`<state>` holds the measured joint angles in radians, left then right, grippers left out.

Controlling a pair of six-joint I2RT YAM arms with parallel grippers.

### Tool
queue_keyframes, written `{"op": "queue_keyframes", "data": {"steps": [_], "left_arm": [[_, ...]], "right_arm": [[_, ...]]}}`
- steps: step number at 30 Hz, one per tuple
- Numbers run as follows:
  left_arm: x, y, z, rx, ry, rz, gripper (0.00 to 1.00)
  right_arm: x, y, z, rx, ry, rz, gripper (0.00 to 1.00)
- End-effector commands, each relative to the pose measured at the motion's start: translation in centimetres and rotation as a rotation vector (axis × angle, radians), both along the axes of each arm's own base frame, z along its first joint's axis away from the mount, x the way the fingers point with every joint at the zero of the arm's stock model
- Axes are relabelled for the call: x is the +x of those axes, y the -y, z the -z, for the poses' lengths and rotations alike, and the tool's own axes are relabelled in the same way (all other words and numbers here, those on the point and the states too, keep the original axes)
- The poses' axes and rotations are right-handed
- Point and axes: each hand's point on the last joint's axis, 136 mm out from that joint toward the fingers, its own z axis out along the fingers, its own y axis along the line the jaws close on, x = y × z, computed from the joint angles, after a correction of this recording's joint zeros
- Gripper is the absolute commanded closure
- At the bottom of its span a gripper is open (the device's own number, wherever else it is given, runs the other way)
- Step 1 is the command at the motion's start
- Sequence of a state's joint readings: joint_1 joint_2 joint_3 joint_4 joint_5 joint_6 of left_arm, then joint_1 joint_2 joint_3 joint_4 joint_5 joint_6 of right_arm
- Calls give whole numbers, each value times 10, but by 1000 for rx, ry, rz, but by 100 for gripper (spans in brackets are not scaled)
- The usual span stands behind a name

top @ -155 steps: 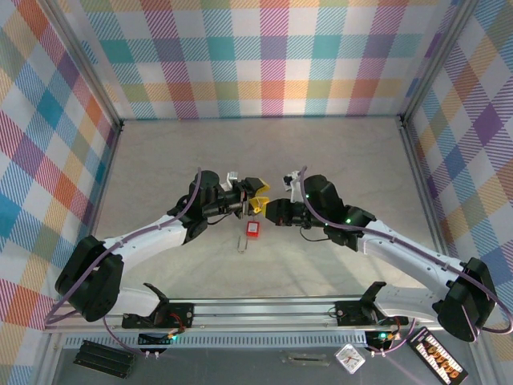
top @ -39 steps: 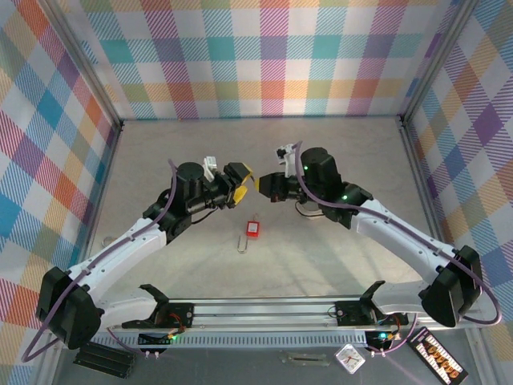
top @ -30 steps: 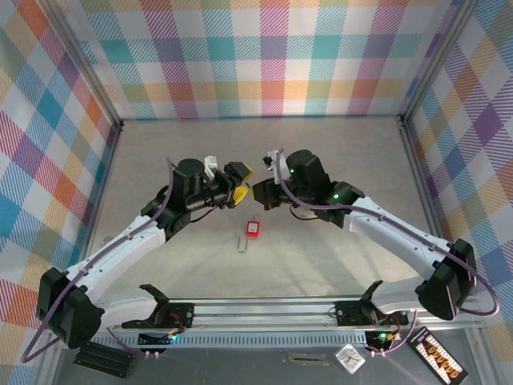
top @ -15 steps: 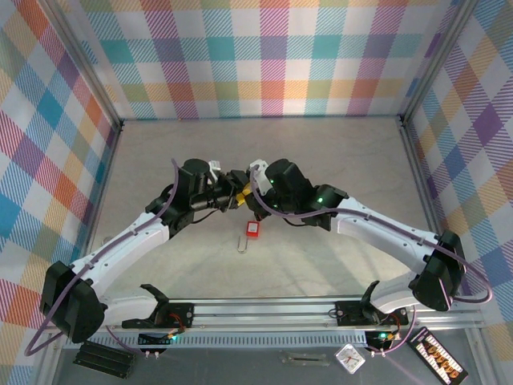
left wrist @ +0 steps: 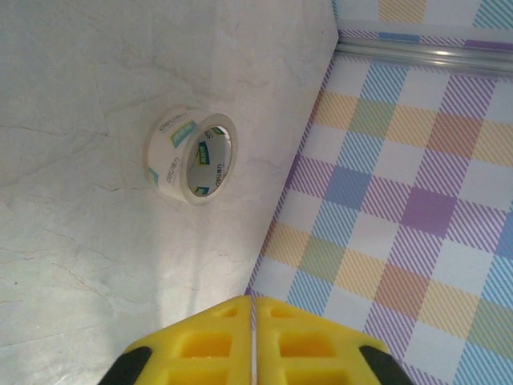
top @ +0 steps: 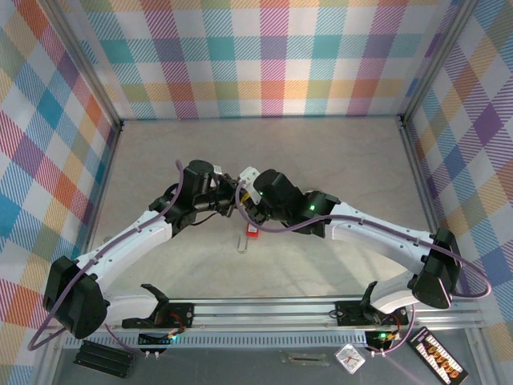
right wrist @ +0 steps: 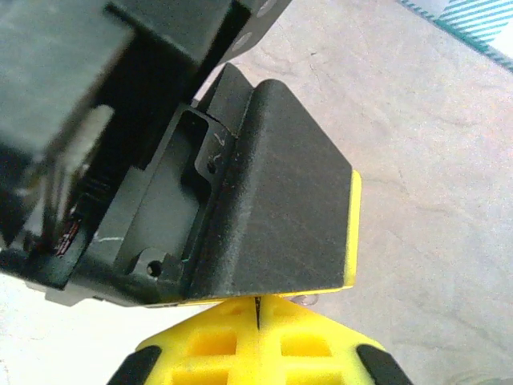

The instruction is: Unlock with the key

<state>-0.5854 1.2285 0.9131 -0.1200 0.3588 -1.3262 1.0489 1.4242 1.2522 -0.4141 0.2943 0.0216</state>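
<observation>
Progress looks late, the padlock's unlocked as far as I can see. Left gripper [left wrist: 253, 309] has its yellow pads pressed flat together, right up against the right gripper [right wrist: 256, 306]. That one's pads are together too, with a tiny glint at the tips; might be the key, can't tell. Red padlock [top: 253, 231] lies on the table [top: 160, 152] just nearer than both, untouched. Inserting and turning are all done, I'd guess.

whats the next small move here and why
Probably draw the right gripper back a little from the left gripper: both sets of fingers are shut and close together over the table, while the red padlock lies beside them in neither grip. Whether a key is pinched I cannot tell.
</observation>
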Motion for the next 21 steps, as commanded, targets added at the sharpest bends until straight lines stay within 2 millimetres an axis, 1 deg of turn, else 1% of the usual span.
{"op": "queue_keyframes", "data": {"steps": [1, 7, 8, 10, 14, 16, 18, 21], "left_arm": [[3, 0, -10, -19, 34, 7, 99], [4, -3, -8, 18, 57, 7, 100], [5, -4, -9, 28, 67, 7, 100], [5, -6, -10, 49, 87, 11, 100], [8, -10, -14, 83, 142, 8, 100], [9, -11, -16, 75, 174, 1, 100], [11, -13, -20, 68, 215, -11, 100], [13, -17, -28, 64, 288, -31, 100]], "right_arm": [[-8, -6, -2, -37, 41, -51, 100], [-11, -4, -1, -13, 43, -49, 100], [-12, -3, -3, 8, 35, -46, 94], [-15, -2, -7, 75, -38, -46, 84], [-12, 11, -24, 282, -232, -35, 56], [-12, 16, -35, 404, -323, -49, 44], [-13, 19, -44, 505, -388, -64, 35], [-7, 27, -48, 584, -453, -24, 28]]}}
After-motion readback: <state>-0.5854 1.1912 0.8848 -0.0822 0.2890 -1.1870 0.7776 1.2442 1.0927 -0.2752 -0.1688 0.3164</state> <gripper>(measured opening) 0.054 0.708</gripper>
